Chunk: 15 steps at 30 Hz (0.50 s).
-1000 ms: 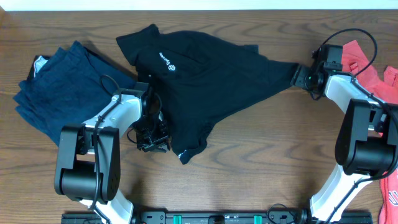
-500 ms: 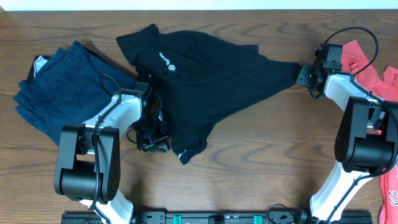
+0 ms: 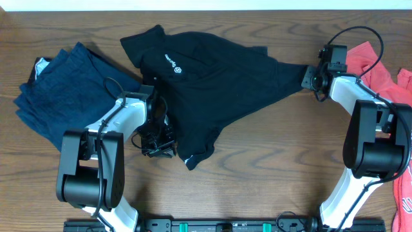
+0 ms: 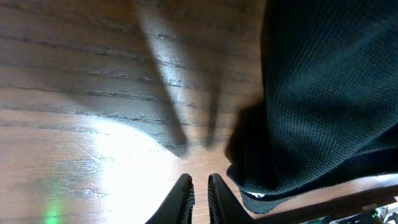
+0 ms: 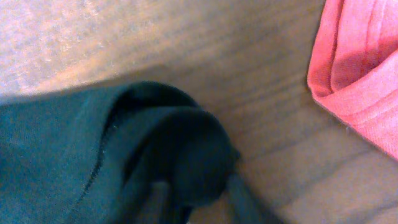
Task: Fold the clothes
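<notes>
Right tool (image 3: pixel 311 76) pinches black T-shirt (image 3: pixel 212 84) (sleeve end).

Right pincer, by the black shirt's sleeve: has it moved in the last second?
Yes. The right pincer shifted slightly away from the red garment, toward the black T-shirt.

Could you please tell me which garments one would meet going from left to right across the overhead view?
navy garment → black T-shirt → red garment
</notes>
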Tool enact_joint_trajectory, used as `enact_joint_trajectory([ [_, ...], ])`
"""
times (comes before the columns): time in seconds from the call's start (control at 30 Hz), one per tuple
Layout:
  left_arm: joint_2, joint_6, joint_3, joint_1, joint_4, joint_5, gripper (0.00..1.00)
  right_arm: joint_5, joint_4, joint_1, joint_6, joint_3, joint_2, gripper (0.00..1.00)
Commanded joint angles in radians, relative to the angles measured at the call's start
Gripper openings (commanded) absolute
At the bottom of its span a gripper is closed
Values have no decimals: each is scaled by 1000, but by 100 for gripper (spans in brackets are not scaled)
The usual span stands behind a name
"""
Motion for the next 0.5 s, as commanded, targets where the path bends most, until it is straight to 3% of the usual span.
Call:
enact_joint_trajectory([
  [0.0,-8,10,-11,2,-4,14,13,26,-48,8,10,-27,60,1],
  [0.3,-8,10,-11,2,-4,14,13,93,-256,-16,14,-24,-26,1],
  [0.4,-8,10,-11,2,-4,18,54,93,-345,-16,13,-24,-87,1],
  [0.47,-8,10,-11,2,-3,18,64,93,-389,-16,9,-24,-115,1],
])
